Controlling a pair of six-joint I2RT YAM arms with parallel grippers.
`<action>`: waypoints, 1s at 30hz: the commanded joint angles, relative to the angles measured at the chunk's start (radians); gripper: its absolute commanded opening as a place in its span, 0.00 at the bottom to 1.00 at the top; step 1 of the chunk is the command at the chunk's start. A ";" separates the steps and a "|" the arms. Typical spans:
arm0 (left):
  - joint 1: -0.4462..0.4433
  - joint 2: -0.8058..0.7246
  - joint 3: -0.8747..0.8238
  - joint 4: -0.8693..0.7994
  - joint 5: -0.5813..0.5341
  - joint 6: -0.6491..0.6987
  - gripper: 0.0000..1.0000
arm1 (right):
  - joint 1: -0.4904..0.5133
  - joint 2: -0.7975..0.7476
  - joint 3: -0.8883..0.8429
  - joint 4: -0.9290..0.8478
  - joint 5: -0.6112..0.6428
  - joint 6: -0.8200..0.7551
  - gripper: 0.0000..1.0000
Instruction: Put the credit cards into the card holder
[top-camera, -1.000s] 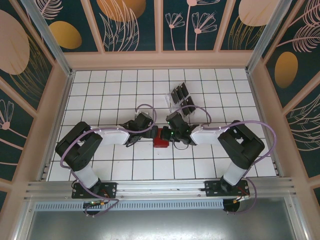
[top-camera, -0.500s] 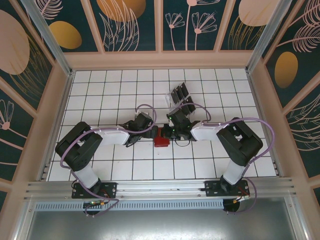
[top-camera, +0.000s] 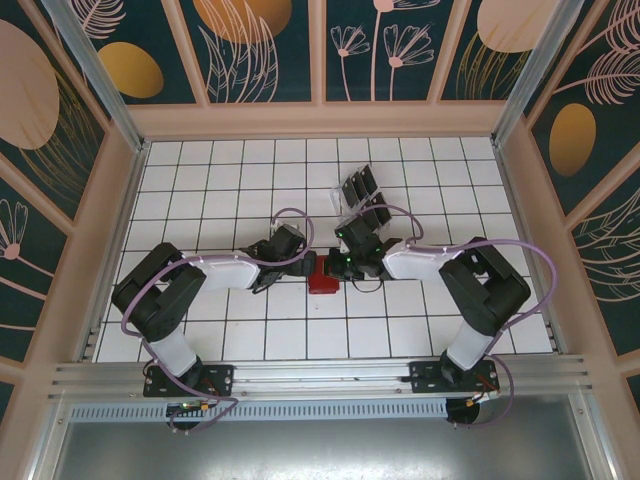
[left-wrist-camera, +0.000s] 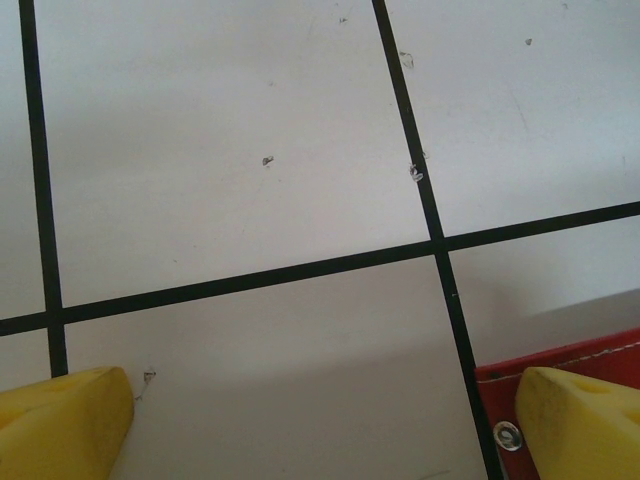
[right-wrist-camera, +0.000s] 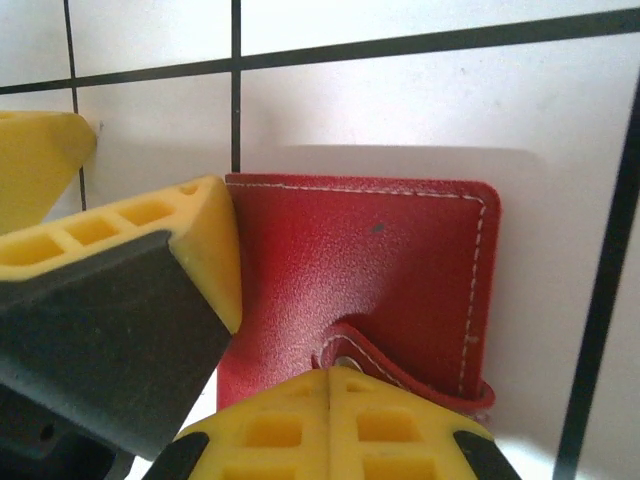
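Note:
The red card holder (top-camera: 322, 277) lies closed on the white tiled table between both grippers. My right gripper (right-wrist-camera: 330, 385) is shut, its tips at the holder's (right-wrist-camera: 380, 260) snap strap, which curls up off the cover. My left gripper (left-wrist-camera: 325, 420) is open wide at table level; its right fingertip (left-wrist-camera: 585, 420) presses the holder's (left-wrist-camera: 560, 365) edge and its left one rests on bare tile. The right wrist view shows that left-gripper fingertip (right-wrist-camera: 205, 245) on the holder's left edge. Several black credit cards (top-camera: 362, 198) stand behind, in a clear rack.
The clear slotted rack (top-camera: 343, 213) stands just behind my right gripper (top-camera: 338, 268). My left gripper (top-camera: 303, 265) comes in from the left. Dark patterned walls (top-camera: 120, 220) ring the tiled table, and a metal rail (top-camera: 320, 372) runs along the near edge.
The right forearm has swung a little toward the back and its gripper is still at the holder's right side. The holder has shifted very slightly. The left arm has stayed put.

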 joint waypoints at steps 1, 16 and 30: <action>-0.003 0.073 -0.011 -0.067 0.082 0.014 0.98 | 0.001 -0.049 0.012 -0.044 0.015 0.006 0.00; -0.003 0.074 -0.008 -0.068 0.082 0.013 0.99 | 0.000 -0.092 0.019 -0.076 0.101 0.002 0.16; -0.003 0.076 -0.009 -0.068 0.083 0.013 0.98 | 0.018 -0.018 0.072 -0.099 0.150 -0.038 0.01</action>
